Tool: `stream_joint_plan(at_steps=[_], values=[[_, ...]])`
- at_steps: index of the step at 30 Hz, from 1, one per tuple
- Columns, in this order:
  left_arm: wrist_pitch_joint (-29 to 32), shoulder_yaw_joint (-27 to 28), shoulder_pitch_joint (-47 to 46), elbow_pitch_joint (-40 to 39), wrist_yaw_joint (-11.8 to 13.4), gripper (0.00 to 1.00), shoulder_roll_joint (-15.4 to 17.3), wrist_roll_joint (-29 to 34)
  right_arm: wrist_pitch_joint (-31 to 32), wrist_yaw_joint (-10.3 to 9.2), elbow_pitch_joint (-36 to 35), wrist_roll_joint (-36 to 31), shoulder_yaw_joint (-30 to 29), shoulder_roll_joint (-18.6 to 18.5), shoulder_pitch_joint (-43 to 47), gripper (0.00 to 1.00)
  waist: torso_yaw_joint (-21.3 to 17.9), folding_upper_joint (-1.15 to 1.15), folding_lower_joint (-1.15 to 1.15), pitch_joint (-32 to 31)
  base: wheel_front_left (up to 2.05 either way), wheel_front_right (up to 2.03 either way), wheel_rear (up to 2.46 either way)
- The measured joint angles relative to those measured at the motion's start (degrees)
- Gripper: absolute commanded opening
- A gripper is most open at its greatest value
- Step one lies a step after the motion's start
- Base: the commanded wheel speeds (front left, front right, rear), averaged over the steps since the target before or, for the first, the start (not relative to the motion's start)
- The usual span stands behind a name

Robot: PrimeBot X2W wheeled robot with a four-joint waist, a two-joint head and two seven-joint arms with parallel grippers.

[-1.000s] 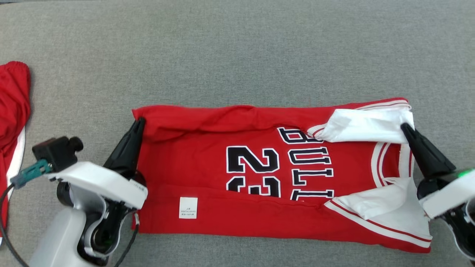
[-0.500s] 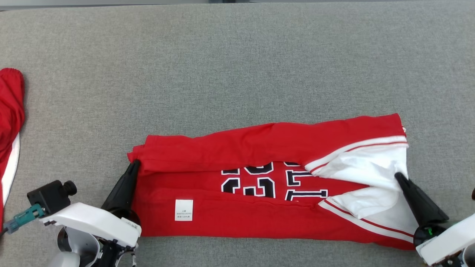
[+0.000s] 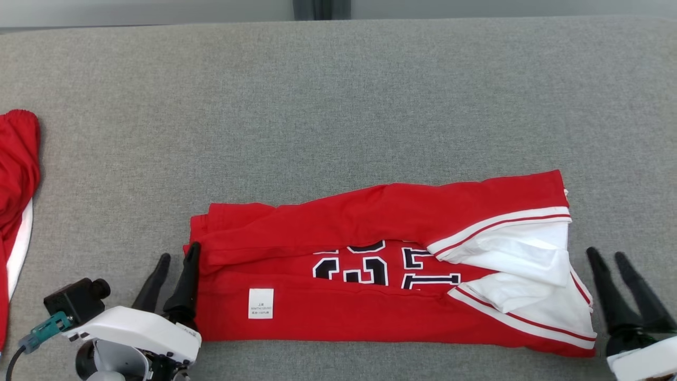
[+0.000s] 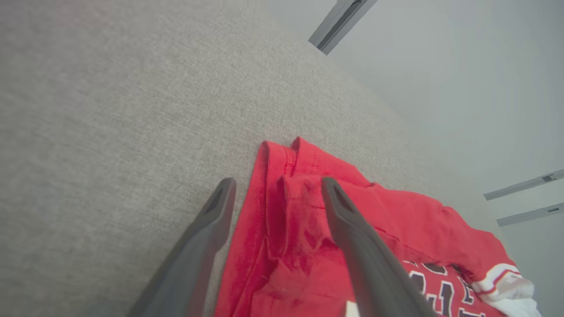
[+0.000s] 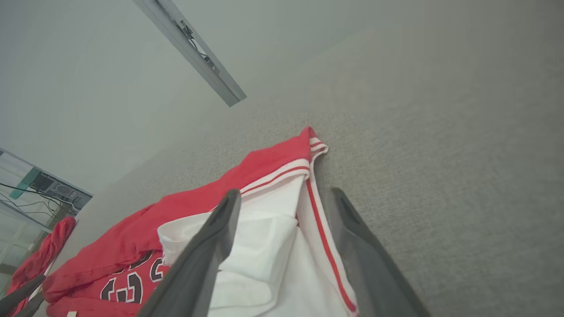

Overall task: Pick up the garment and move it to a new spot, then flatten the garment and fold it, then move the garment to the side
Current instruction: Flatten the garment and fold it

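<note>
While the jersey (image 3: 370, 312) lies folded on the counter (image 3: 338, 106), left pincer (image 3: 180, 252) and right pincer (image 3: 605, 253) flank it, both spread.

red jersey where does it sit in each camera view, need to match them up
Head view: red jersey lower centre, folded into a long band.
Left wrist view: red jersey lower right, hem end nearest.
Right wrist view: red jersey lower left, white armhole end nearest.
Shared landmark: the black number print on its front.

The grey surface (image 3: 338, 106) lies open on the far side of the jersey (image 3: 338, 312); a second red garment (image 3: 16, 174) blocks the left edge.
</note>
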Motion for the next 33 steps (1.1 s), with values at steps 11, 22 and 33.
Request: stream_joint_plan(at_steps=[11,22,33], values=[[-9.34,-3.36,-7.13,-1.86,4.47,1.00,0.40,13.80,-4.35,0.00,-3.48,-17.16,-9.24,7.04,-5.01,1.00,-0.40,0.00,0.00,-2.21,0.00,0.00,0.00],[-13.51,-3.90,-15.33,6.51,4.13,1.00,-3.43,24.50,-6.15,0.01,-1.31,-31.82,-5.60,10.22,-9.98,1.00,-0.64,0.00,0.00,-3.15,0.00,0.00,0.00],[-13.57,-1.21,-9.55,6.34,5.50,1.00,-2.48,33.84,-8.16,0.01,4.86,-36.26,-5.15,10.74,-9.60,1.00,0.15,0.00,0.00,-4.27,0.00,0.00,0.00]])
